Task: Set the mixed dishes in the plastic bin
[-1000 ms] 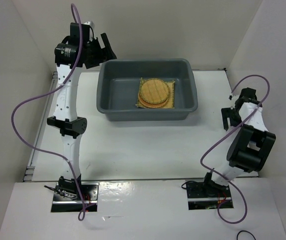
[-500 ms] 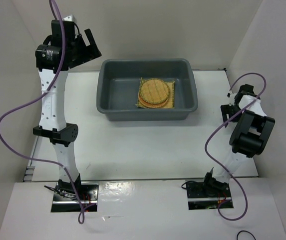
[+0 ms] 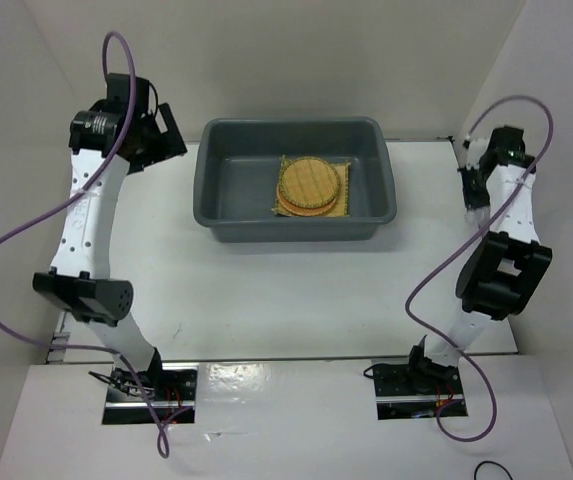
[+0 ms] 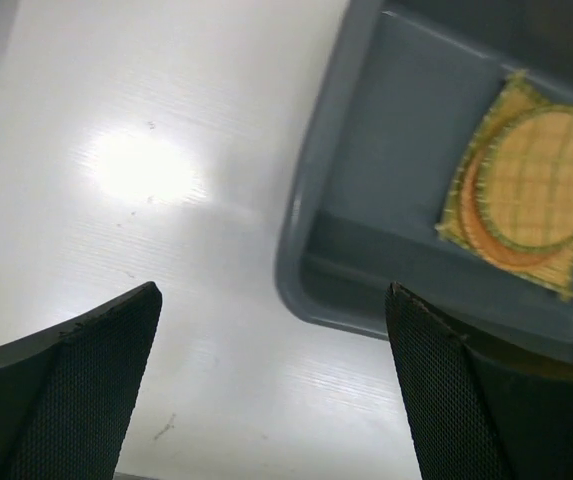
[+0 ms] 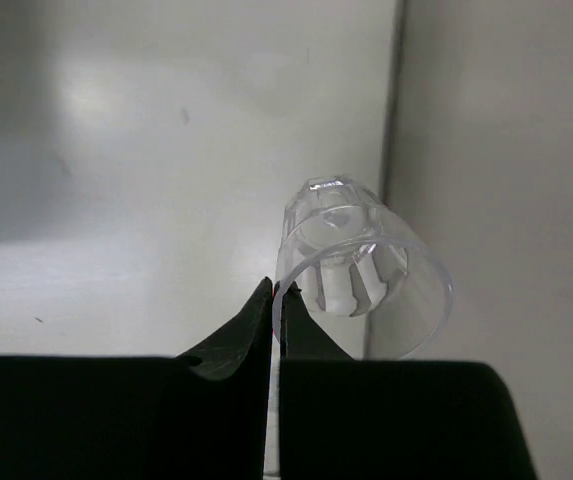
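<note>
The dark grey plastic bin (image 3: 216, 205) stands at the back middle of the table. Inside it lies the square yellow mat (image 3: 344, 207) with two round tan-orange discs (image 3: 309, 183) stacked on top. My left gripper (image 3: 166, 140) hangs open just left of the bin's far left corner, nothing between its fingers (image 4: 86, 380). The left wrist view shows the bin's rim (image 4: 311, 200) and the top disc (image 4: 546, 180). My right gripper (image 5: 276, 295) is shut on the wall of the clear glass cup (image 5: 361, 270), one finger inside the rim, close to the right wall.
White side walls enclose the table; the right wall (image 5: 496, 150) stands right next to the cup. The right arm (image 3: 501, 180) reaches along the table's right edge. Purple cables loop off both arms.
My right gripper moved toward the back right by the wall and shut on the glass cup's rim. The left arm swung left and down, away from the bin, still open.
</note>
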Controlling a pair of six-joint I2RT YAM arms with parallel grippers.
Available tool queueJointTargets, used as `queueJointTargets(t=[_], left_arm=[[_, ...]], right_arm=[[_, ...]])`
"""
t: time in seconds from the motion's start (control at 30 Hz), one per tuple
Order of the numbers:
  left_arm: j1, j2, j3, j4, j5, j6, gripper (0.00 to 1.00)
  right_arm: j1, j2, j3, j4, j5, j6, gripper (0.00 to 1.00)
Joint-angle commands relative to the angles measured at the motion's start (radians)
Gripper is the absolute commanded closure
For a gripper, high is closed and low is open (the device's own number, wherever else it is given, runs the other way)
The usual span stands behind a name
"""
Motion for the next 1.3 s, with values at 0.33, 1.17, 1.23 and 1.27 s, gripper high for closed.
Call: queueJointTargets(t=[0.33,1.17,1.23,1.27], left_arm=[[0.121,-0.746,-1.072,0.450,-0.003,0.030,0.00],[0.140,-0.849,-1.156,0.300,0.054,0.027,0.00],[0.140,-0.840,-1.156,0.300,0.054,0.027,0.00],[0.140,-0.840,-1.156,0.300,0.054,0.027,0.00]], right_arm=[[0.790,0.122,0.983,-0.295,-0.073,0.054,1.00],[1.122,1.012,1.572,-0.406,-0.112,0.031,0.97],[1.122,1.012,1.572,-0.406,-0.111,0.022,0.89],[1.122,1.012,1.572,-0.406,-0.111,0.022,0.87]])
